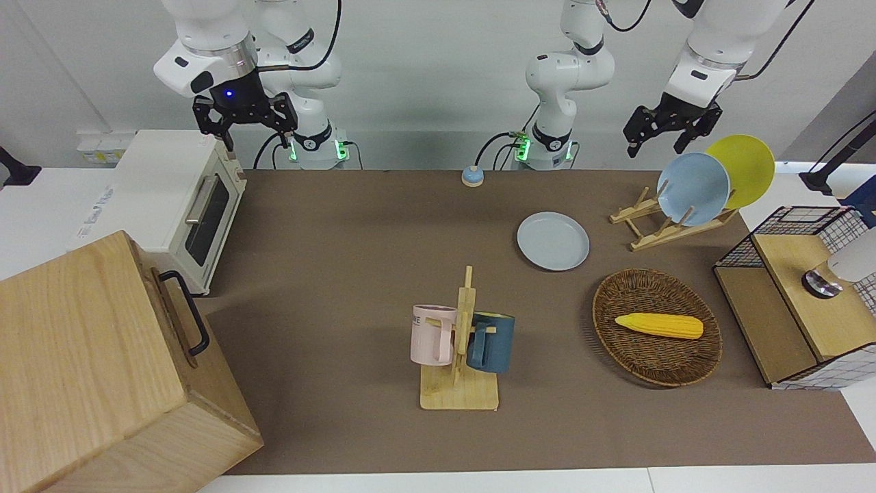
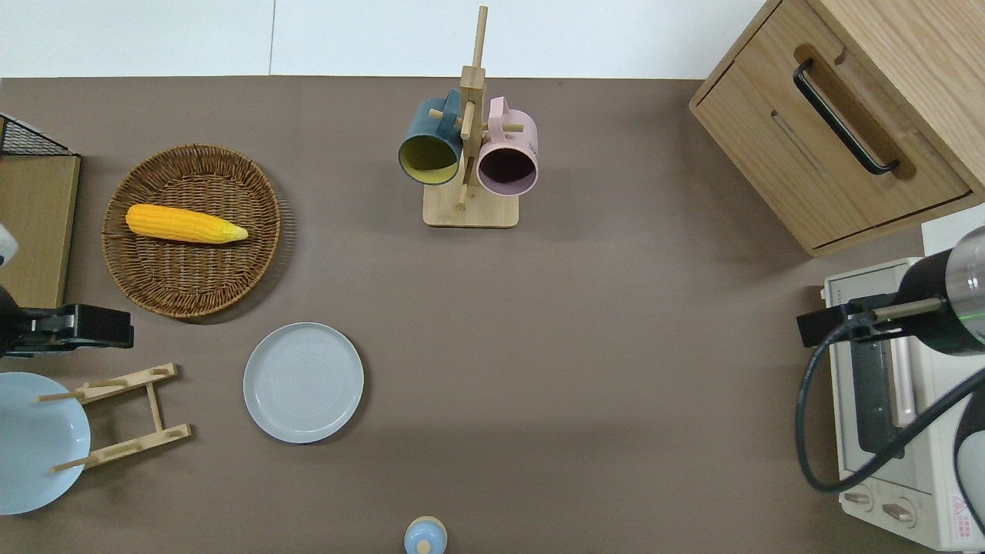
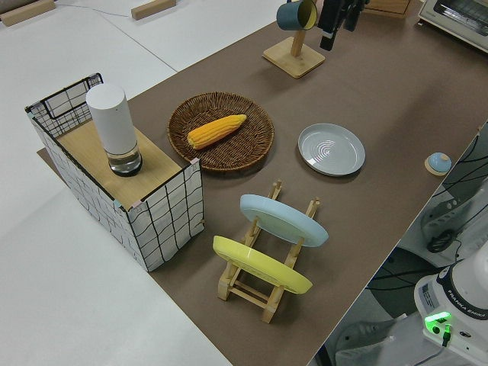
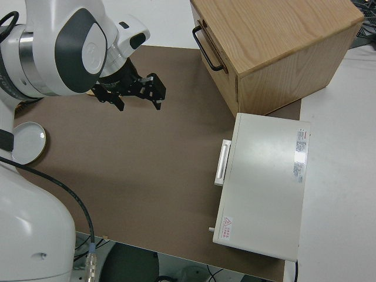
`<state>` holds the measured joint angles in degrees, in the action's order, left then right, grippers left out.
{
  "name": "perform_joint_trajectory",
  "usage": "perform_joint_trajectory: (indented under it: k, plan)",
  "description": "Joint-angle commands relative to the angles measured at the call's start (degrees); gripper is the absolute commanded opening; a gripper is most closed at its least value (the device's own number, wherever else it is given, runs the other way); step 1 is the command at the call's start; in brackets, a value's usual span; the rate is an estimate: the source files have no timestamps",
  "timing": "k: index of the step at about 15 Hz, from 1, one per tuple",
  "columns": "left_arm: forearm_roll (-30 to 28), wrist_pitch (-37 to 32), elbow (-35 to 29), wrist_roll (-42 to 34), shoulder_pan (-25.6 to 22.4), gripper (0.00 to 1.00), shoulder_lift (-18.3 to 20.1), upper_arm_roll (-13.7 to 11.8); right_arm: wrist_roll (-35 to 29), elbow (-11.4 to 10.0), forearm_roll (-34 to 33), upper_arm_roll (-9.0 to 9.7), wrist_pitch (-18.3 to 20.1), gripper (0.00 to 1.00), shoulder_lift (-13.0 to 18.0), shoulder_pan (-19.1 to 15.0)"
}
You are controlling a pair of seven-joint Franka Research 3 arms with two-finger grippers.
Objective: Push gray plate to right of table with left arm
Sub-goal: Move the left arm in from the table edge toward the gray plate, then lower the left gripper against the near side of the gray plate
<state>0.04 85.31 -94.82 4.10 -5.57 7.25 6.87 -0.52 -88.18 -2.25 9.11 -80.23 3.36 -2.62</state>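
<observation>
The gray plate (image 1: 553,241) lies flat on the table's brown mat (image 1: 342,239), toward the left arm's end; it also shows in the overhead view (image 2: 303,382) and the left side view (image 3: 331,149). My left gripper (image 1: 657,145) is open and empty, up in the air. In the overhead view it (image 2: 92,327) is over the mat between the wicker basket and the plate rack, apart from the gray plate. It shows at the top of the left side view (image 3: 339,19). My right gripper (image 1: 245,127), with the blue light, is open and parked (image 4: 132,94).
A wooden rack (image 1: 657,222) holds a sky-blue plate (image 1: 692,188) and a yellow plate (image 1: 742,168). A wicker basket (image 1: 636,287) holds a corn cob (image 1: 658,325). A mug tree (image 1: 460,342) stands mid-table. A toaster oven (image 1: 178,205) and wooden cabinet (image 1: 89,363) fill the right arm's end.
</observation>
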Motion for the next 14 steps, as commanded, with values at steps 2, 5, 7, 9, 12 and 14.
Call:
perform_joint_trajectory:
  k: [2, 5, 7, 9, 12, 14]
  plan:
    - [-1.27, 3.72, -4.49, -0.76, -0.23, 1.00, 2.86, -0.45, 0.43, -0.23, -0.03, 0.30, 0.68, 0.996, 0.60, -0.46]
    - [-1.27, 4.77, -4.58, -0.76, -0.23, 0.99, 2.86, -0.71, 0.43, -0.23, -0.03, 0.30, 0.68, 0.996, 0.60, -0.46]
    - [-1.27, 5.30, -5.28, -0.76, -0.14, 0.99, 2.77, -0.71, 0.43, -0.23, -0.03, 0.30, 0.68, 0.996, 0.60, -0.46]
    - [-1.27, 5.83, -6.86, -0.76, -0.23, 0.99, 2.42, -0.71, 0.43, -0.23, -0.03, 0.30, 0.68, 0.996, 0.60, -0.46]
    - [-1.19, 11.52, -14.31, -0.76, -0.32, 0.99, 2.33, -1.32, 0.43, -0.23, -0.03, 0.30, 0.68, 0.996, 0.60, -0.46]
    - [-1.19, 15.05, -18.80, -0.76, -0.23, 0.99, 2.16, -1.50, 0.43, -0.23, 0.05, 0.30, 0.68, 0.996, 0.60, -0.46]
